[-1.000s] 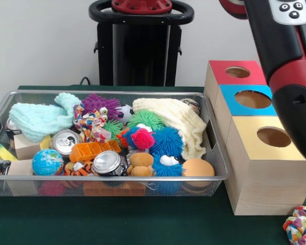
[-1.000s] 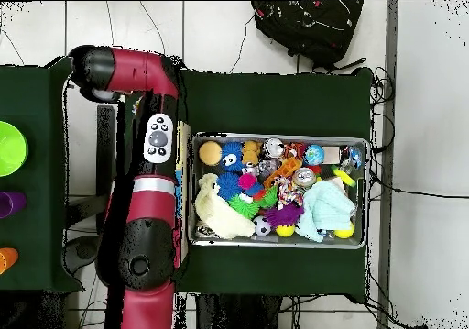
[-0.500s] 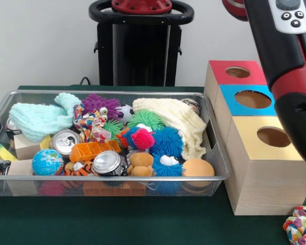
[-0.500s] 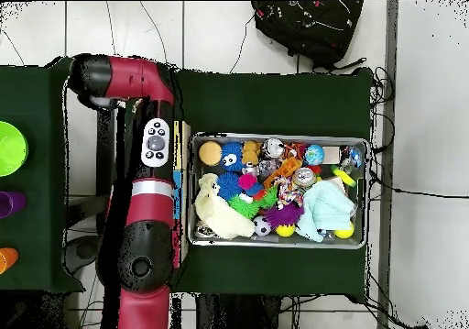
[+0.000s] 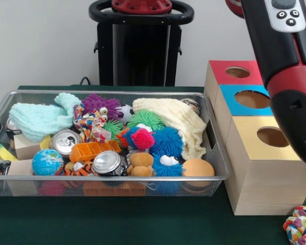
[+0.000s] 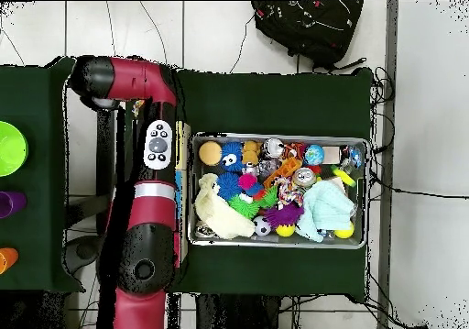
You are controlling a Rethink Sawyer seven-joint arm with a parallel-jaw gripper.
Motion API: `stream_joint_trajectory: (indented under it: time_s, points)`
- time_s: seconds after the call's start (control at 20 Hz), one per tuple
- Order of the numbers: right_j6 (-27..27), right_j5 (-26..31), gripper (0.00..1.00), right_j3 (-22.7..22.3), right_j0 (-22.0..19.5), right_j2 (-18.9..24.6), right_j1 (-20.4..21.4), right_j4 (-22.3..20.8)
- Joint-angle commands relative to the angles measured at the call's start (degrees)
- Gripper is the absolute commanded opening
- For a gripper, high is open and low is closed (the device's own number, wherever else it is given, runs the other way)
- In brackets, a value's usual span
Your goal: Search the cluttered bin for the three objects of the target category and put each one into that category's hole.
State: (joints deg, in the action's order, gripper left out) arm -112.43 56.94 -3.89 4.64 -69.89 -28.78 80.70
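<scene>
The arm (image 5: 288, 76) hangs over the boxes (image 5: 255, 148); its gripper is out of sight, so I can't tell its state. The bin (image 5: 214, 176) stays packed with toys. A rope toy (image 5: 300, 225) lies outside, easily missed.

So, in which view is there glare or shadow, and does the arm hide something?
Front view: even light, small glints on the can tops, soft shadow under the bin; the arm covers part of the blue box and yellow box. Overhead view: the arm hides the boxes almost entirely; the claw is not visible.
</scene>
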Motion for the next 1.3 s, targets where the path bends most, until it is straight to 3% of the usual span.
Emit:
stream_joint_trajectory:
  time_s: [0.05, 0.95, 1.1, 1.3]
  points:
    - [-5.78, 5.96, 1.00, -14.94, 2.68, 9.33, 7.56, -9.54]
    - [-5.83, 2.96, 1.00, -15.15, 3.04, 17.07, 8.16, -15.91]
    - [-4.96, 3.51, 1.00, -18.20, 4.24, 19.78, 10.55, -18.20]
    - [-2.83, 3.95, 1.00, -26.40, 6.96, 24.31, 16.25, -22.20]
